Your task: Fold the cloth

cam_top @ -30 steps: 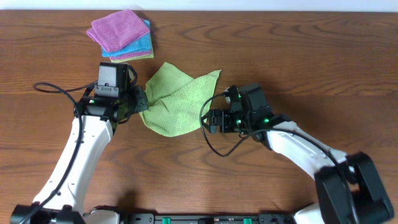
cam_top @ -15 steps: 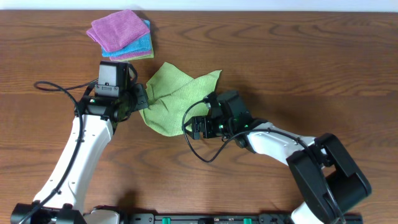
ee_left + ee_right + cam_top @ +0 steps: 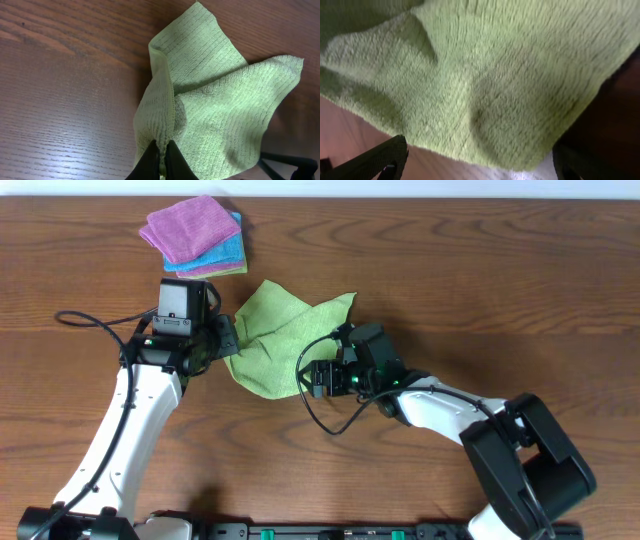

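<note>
The lime-green cloth (image 3: 285, 340) lies rumpled on the wooden table between my two arms. It also shows in the left wrist view (image 3: 215, 110) and the right wrist view (image 3: 495, 75). My left gripper (image 3: 228, 338) is shut on the cloth's left edge, with a ridge of fabric pinched between the fingers (image 3: 161, 157). My right gripper (image 3: 312, 377) is open at the cloth's lower right edge; its fingers straddle that edge in the right wrist view (image 3: 480, 160). No white tag shows.
A stack of folded cloths stands at the back left, a purple one (image 3: 188, 226) on top of a turquoise-blue one (image 3: 226, 252). Black cables loop beside both arms.
My right gripper has moved left from beside the cloth to its lower right edge, lowering slightly. The left gripper has held still on the cloth.
</note>
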Controlling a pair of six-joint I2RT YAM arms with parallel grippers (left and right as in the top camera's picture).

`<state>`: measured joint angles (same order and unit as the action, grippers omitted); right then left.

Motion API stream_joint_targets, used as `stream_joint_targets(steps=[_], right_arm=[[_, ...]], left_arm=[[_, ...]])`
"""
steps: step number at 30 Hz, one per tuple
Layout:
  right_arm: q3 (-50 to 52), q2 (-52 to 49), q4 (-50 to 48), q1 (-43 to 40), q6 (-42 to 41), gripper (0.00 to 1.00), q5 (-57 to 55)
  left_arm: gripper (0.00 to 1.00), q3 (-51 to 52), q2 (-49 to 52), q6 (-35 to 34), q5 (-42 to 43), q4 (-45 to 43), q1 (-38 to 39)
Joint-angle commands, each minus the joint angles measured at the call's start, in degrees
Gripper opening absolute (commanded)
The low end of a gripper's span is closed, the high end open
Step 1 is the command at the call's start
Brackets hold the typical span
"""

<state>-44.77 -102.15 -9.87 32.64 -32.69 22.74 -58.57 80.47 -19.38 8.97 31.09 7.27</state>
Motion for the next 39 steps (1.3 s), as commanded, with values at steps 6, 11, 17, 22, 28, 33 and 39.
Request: stream_joint_targets(steps=[6,11,17,22,28,33,39], right_arm=[[0.37,-4.79,-6.56,1.55,-3.54,0.93,-1.29],[0.37,-7.63,-10.12,4.02,-6.40,0.93,1.44],[0.35,-7.23,-11.13,4.20,-9.60,0.92,10.36],[0.35,-6.60,-10.95,4.20,-11.04,0.94,15.82],[0.37,-2.23,-10.84,4.17,-10.93,0.94,18.73],[0.37,-0.72,-9.62,4.48,-10.05,0.93,19.21],[0.37,-0.72,-10.29,4.94,-8.63,0.88,16.85]], left_arm=[[0.06,-0.68,0.11,0.50,0.09,0.28,-0.17],[0.06,-0.68,0.11,0.52,0.07,0.35,-0.17],[0.06,-0.68,0.11,0.50,0.02,0.33,-0.20],[0.06,-0.68,0.11,0.52,0.00,0.33,-0.20],[0.06,-0.68,0.11,0.46,0.02,0.33,-0.20],[0.06,-0.68,0.11,-0.37,0.02,0.15,-0.20],[0.06,-0.68,0.11,-0.59,0.02,0.11,-0.20]])
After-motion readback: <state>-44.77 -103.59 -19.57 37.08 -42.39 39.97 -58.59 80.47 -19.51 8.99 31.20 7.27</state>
